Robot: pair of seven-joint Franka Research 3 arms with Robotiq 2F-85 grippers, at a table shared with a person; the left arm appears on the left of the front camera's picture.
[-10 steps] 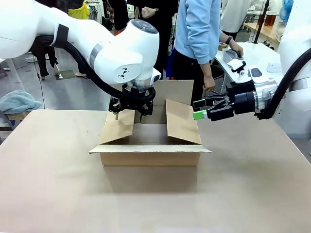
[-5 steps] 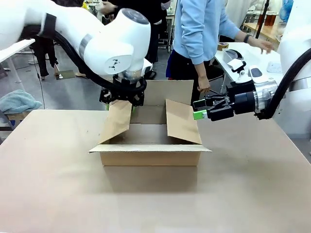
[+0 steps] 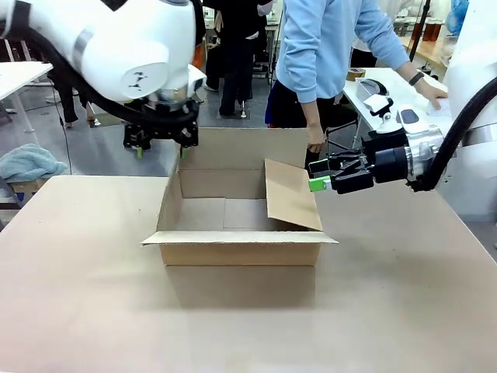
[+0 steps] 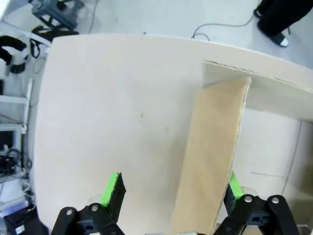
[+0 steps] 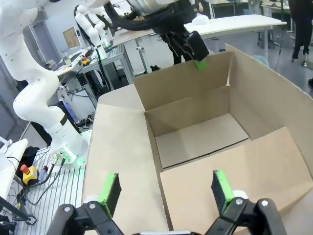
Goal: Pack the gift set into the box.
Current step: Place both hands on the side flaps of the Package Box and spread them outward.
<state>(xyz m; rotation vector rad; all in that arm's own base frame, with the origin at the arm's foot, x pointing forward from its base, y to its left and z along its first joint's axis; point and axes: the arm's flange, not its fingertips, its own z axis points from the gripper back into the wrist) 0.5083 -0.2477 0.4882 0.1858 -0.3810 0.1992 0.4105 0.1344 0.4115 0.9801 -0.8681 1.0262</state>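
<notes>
L gripper point(image 3: 161, 148): fingers wide apart, holding nothing, above the left-rear corner of the box point(image 3: 241, 250). In L wrist view the upright left flap point(image 4: 215, 147) shows btw the green pads point(image 4: 112, 188), not pinched. Small dark logo point(image 3: 140, 78) on L arm housing, not readable. R gripper point(image 3: 317, 176): fingers apart, empty, at outer top edge of the right flap point(image 3: 291, 194), which leans inward; maybe touching it, can't tell. Box sits mid on the table point(image 3: 78, 295), front flap folded out, rear flap up. R wrist view adds the bare cardboard floor point(image 5: 200, 139) inside. Person point(image 3: 318, 47) in light-blue top stands behind the box.
</notes>
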